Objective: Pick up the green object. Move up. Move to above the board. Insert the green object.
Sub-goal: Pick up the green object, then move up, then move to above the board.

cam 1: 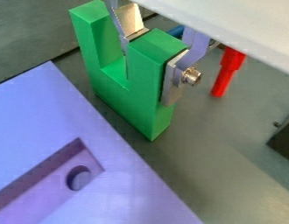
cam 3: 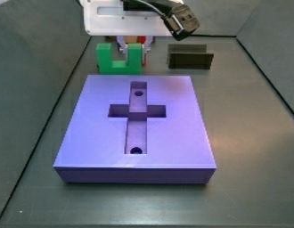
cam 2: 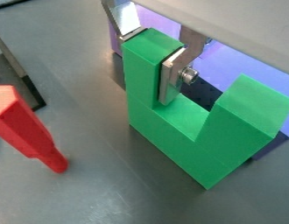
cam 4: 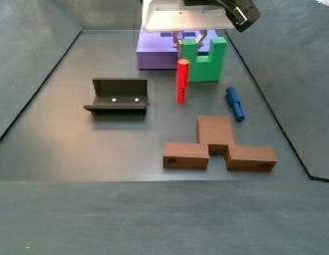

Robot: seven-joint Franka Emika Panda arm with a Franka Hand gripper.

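The green object (cam 1: 123,83) is a U-shaped block standing upright, prongs up, on the floor just beyond the board's far edge (cam 3: 118,59). My gripper (cam 1: 151,57) is shut on one of its prongs, with a silver finger (cam 2: 168,77) flat on each side of that prong. Both wrist views show the grip, and it also shows from the side (cam 4: 194,42). The board (cam 3: 137,120) is a lavender slab with a cross recess and two round holes. It lies right next to the green object (cam 2: 188,136), and a corner shows in a wrist view (cam 1: 65,157).
A red peg (cam 4: 183,82) stands close beside the green object (cam 4: 208,60) and shows in a wrist view (cam 2: 24,122). A blue peg (cam 4: 234,103) lies nearby. The fixture (cam 4: 117,97) and brown blocks (cam 4: 218,147) sit farther off. A dark olive box (cam 3: 191,58) stands beside the board's far corner.
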